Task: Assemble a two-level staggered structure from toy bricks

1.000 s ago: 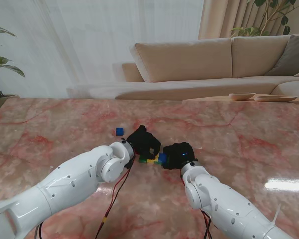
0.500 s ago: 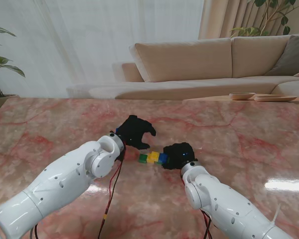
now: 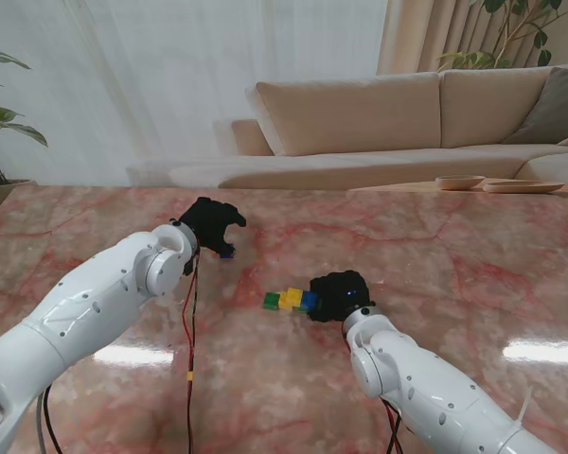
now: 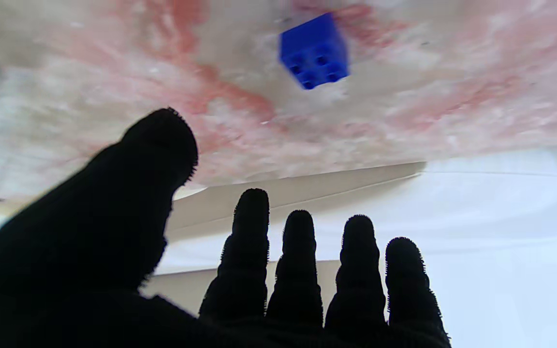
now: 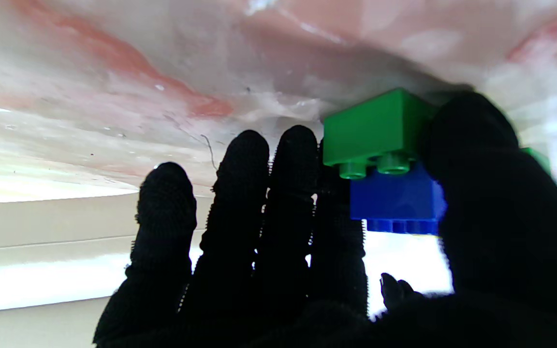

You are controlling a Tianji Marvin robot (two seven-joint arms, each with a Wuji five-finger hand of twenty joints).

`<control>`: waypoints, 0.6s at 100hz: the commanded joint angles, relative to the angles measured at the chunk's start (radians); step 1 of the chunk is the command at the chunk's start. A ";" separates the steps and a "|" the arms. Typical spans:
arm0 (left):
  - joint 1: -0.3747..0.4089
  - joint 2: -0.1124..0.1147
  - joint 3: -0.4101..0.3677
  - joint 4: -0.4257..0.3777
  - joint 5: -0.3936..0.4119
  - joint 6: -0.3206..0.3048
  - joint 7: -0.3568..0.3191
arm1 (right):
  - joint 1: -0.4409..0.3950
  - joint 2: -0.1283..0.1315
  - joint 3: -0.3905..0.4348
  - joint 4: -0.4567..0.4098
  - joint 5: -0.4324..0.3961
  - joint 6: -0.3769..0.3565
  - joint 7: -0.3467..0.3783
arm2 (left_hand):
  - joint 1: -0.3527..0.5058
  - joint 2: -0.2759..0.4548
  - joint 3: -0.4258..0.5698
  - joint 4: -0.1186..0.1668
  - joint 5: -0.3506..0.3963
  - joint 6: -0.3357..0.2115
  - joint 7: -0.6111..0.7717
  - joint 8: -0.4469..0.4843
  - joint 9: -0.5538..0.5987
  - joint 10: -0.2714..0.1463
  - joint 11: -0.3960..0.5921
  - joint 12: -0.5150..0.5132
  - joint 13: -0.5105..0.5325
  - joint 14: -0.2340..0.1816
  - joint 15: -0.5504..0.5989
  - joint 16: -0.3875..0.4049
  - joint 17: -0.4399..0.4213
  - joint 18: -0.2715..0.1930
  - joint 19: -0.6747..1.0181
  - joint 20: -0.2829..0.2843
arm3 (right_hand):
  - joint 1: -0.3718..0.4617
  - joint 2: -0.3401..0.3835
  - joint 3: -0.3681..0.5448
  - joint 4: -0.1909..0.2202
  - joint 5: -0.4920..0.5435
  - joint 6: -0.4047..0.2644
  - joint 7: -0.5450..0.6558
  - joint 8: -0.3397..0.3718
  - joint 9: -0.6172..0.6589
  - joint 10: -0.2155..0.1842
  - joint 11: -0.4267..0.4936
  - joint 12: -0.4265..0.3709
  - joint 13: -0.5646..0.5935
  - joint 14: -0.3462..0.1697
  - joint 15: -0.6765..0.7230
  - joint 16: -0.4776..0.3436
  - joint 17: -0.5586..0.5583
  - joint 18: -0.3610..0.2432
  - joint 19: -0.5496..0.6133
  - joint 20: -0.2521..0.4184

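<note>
One loose blue brick (image 3: 227, 253) lies just beyond the spread, empty left hand (image 3: 211, 223). Right hand (image 3: 340, 295) pinches the brick row's (image 3: 290, 300) blue end.

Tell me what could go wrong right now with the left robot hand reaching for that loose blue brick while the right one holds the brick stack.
1. The left robot hand is open over the small loose blue brick; its fingers might knock the brick away.
2. The right robot hand pinches only the end of the brick stack, where a blue brick sits on a green one; pressing another on could tip or separate it.
</note>
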 commanded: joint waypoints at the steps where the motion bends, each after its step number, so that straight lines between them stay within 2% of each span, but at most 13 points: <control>1: -0.027 0.013 0.005 0.024 -0.001 0.000 -0.018 | -0.008 0.000 -0.001 0.008 0.000 -0.001 0.015 | -0.049 -0.007 -0.008 0.031 -0.035 0.024 -0.024 -0.014 -0.038 0.003 0.011 0.007 -0.040 -0.014 -0.011 0.006 -0.019 0.009 -0.032 0.002 | 0.050 0.020 0.090 -0.018 0.037 -0.110 0.086 0.000 0.024 -0.016 -0.003 0.015 0.031 -0.006 0.010 0.018 -0.006 0.007 0.023 0.005; 24: -0.071 0.021 0.063 0.072 -0.016 -0.029 -0.078 | -0.009 0.003 0.005 0.008 -0.006 -0.012 0.015 | -0.054 -0.027 -0.005 0.028 -0.026 0.020 -0.003 -0.004 -0.036 -0.001 0.018 0.032 -0.056 -0.015 -0.013 0.011 -0.029 0.011 -0.071 0.022 | 0.050 0.016 0.100 -0.018 0.035 -0.110 0.085 0.000 0.022 -0.016 -0.004 0.020 0.028 -0.007 0.008 0.017 -0.010 0.008 0.020 0.004; 28: -0.076 0.021 0.076 0.084 -0.016 -0.032 -0.075 | -0.009 0.003 0.006 0.008 -0.007 -0.015 0.014 | -0.060 -0.033 0.004 0.025 -0.035 0.023 -0.001 -0.003 -0.040 -0.001 0.018 0.052 -0.058 -0.015 -0.014 0.016 -0.027 0.011 -0.091 0.055 | 0.052 0.016 0.101 -0.017 0.035 -0.110 0.085 0.000 0.022 -0.015 -0.004 0.021 0.027 -0.006 0.008 0.017 -0.010 0.008 0.020 0.004; 35: -0.084 0.019 0.098 0.103 -0.019 -0.032 -0.075 | -0.009 0.004 0.007 0.009 -0.009 -0.021 0.013 | -0.062 -0.035 -0.001 0.024 -0.065 0.032 -0.015 -0.009 -0.060 -0.005 0.009 0.053 -0.067 -0.015 -0.016 0.017 -0.032 0.010 -0.104 0.061 | 0.051 0.015 0.104 -0.018 0.034 -0.111 0.085 0.000 0.022 -0.016 -0.004 0.023 0.027 -0.006 0.007 0.017 -0.009 0.008 0.020 0.004; 45: -0.094 0.012 0.128 0.139 -0.037 -0.027 -0.072 | -0.009 0.005 0.008 0.010 -0.009 -0.029 0.014 | -0.068 -0.039 -0.010 0.023 -0.115 0.059 -0.075 -0.042 -0.091 -0.002 0.005 0.061 -0.082 -0.015 -0.015 0.023 -0.033 0.007 -0.138 0.084 | 0.050 0.014 0.106 -0.018 0.035 -0.111 0.086 0.000 0.023 -0.018 -0.005 0.025 0.027 -0.006 0.007 0.017 -0.009 0.008 0.020 0.004; 60: -0.112 -0.010 0.173 0.208 -0.065 -0.027 -0.028 | -0.010 0.005 0.011 0.010 -0.009 -0.034 0.015 | -0.085 -0.043 -0.018 0.016 -0.168 0.084 -0.130 -0.072 -0.109 0.005 0.012 0.072 -0.084 -0.017 -0.006 0.033 -0.036 0.005 -0.149 0.117 | 0.048 0.014 0.108 -0.020 0.035 -0.110 0.085 0.000 0.023 -0.017 -0.007 0.027 0.027 -0.005 0.007 0.017 -0.010 0.008 0.019 0.004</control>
